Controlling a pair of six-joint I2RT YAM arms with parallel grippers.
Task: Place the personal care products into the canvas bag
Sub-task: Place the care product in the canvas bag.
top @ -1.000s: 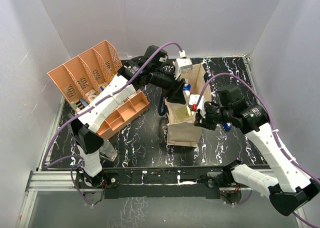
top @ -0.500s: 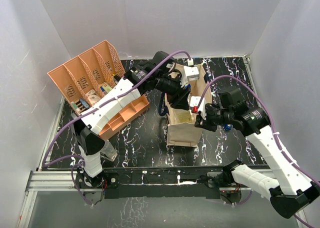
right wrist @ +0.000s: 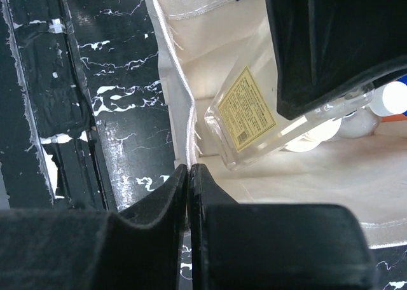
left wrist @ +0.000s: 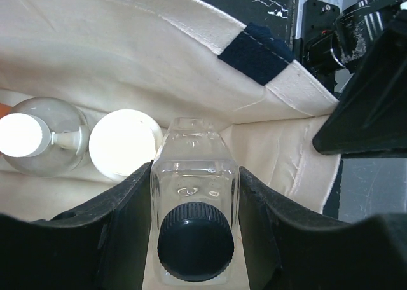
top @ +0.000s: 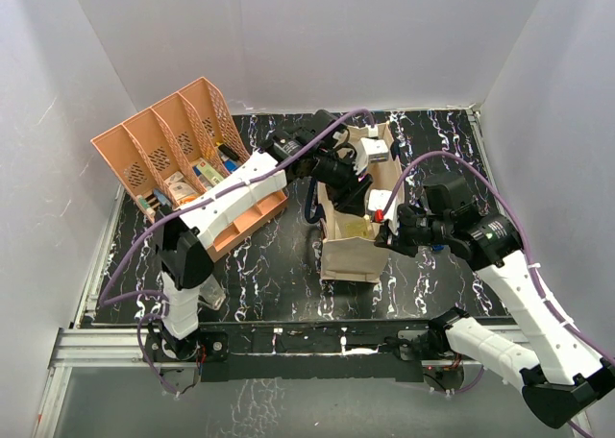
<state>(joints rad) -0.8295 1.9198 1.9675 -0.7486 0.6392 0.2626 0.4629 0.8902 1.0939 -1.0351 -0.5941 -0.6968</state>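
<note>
Left wrist view looks down into the tall cream canvas bag with navy handles. There the left gripper holds a clear square bottle with a black screw cap between half-spread fingers, cap towards the camera and body tilted into the opening. Deeper inside the bag sit a round clear bottle with a white cap and, just beside it, a white round-topped container. Right wrist view shows the right gripper pinched tight on the bag's rim, with the held bottle's yellow label facing it. Top external view has the bag standing upright on the black marbled table, right of the orange perforated plastic tray, both arms meeting at its mouth.
</note>
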